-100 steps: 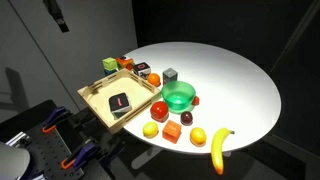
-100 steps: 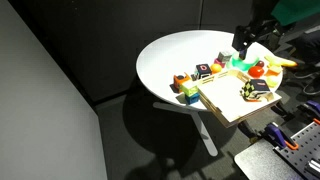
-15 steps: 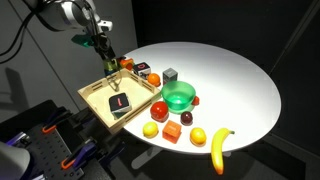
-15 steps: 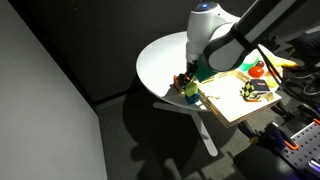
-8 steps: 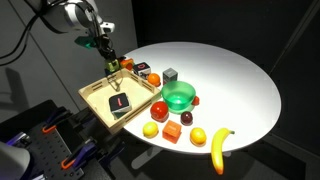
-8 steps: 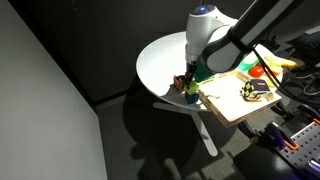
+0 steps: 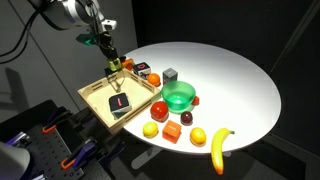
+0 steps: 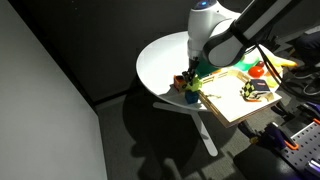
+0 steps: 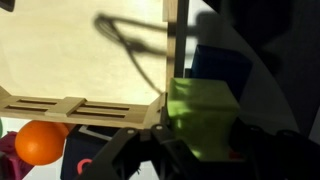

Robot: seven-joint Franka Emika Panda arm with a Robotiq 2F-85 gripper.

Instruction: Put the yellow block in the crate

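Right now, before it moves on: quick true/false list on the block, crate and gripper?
1. The yellow block sits between the fingers of the gripper. True.
2. The yellow block is inside the crate. False: the wrist view shows it just outside the crate's wall.
3. The crate holds nothing. False: a dark object lies in it.
4. The banana lies near the table's edge, away from the crate. True.
5. The gray cube is in the green bowl. False: it stands on the table beside the bowl.
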